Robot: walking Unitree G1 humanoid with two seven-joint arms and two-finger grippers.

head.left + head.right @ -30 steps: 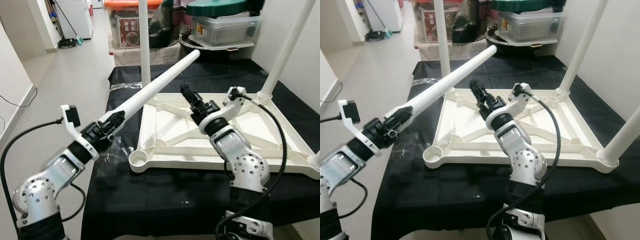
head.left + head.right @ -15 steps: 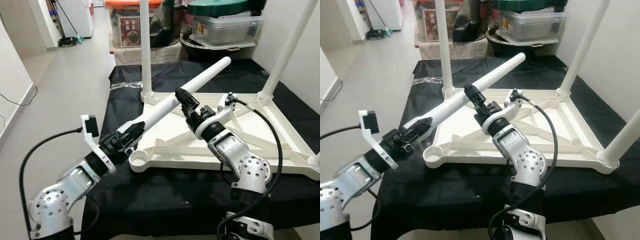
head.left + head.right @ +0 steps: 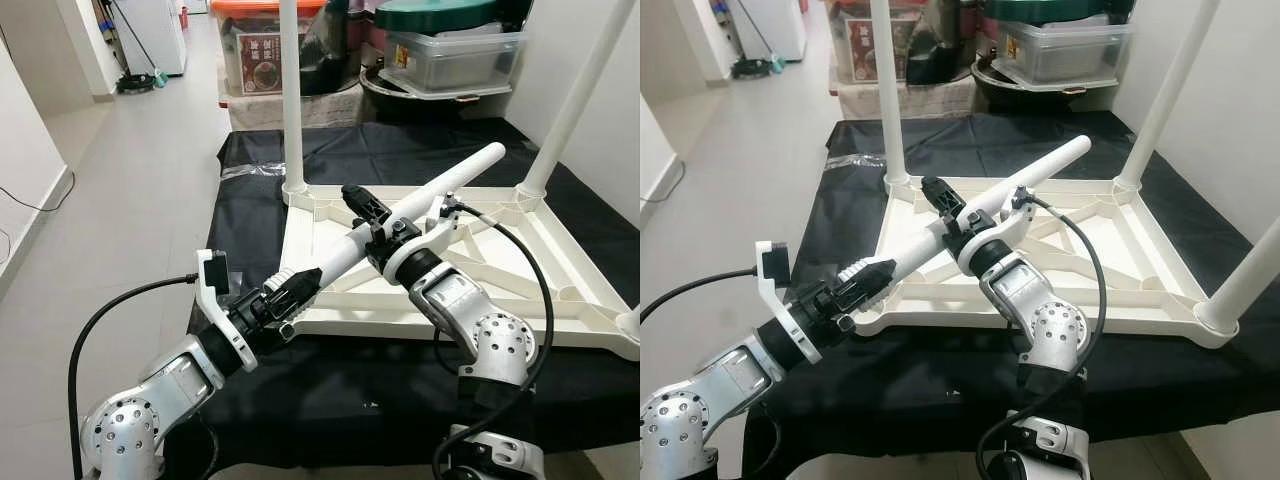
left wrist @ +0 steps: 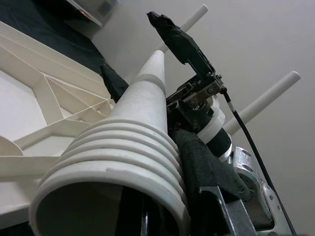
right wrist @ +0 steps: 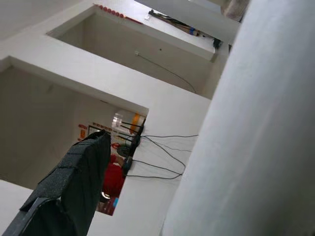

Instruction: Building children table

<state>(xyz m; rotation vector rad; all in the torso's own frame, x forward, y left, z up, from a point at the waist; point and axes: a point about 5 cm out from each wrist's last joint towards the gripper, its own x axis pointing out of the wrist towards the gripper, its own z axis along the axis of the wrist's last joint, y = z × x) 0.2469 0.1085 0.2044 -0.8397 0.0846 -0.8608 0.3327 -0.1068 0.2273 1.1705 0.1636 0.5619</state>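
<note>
I have the loose table leg slanting over the upturned table frame, which lies on the black cloth with its near left corner just beside my left gripper. That gripper is clamped on the leg's ribbed threaded end, forearm reaching up from low on the left. My right gripper meets the leg around its middle, wrist bent back over the frame; one black finger stands off beside the white shaft, so I cannot tell whether it pinches or only cradles the leg. Beyond the right gripper two fitted legs stand upright at the frame's far corners, with storage bins behind them. Left of my left arm lies open tiled floor.
</note>
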